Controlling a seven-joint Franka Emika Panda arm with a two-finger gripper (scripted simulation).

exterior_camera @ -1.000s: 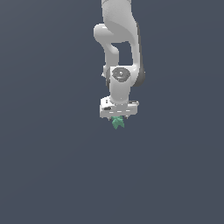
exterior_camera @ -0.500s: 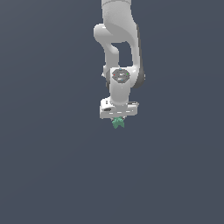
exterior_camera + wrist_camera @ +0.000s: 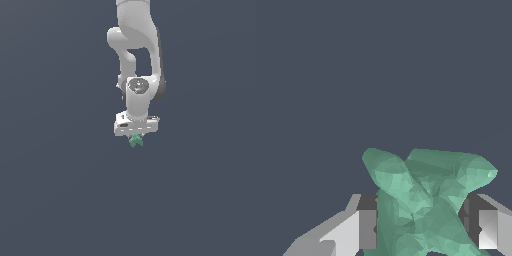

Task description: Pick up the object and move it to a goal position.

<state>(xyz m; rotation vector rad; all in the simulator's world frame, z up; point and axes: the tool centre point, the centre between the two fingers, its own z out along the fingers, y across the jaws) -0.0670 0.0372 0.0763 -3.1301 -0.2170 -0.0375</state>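
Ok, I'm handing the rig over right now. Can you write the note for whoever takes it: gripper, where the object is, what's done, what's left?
Gripper: shut on the object, pointing down; in the wrist view a finger sits on each side of it.
Object: teal-green ribbed piece, held between the fingers and sticking out below the gripper body in the exterior view.
Done: the pick; the object is in the grip.
Left: carry it to the goal and finish there. No goal marker shows in either view, so I cannot tell how far off it is.
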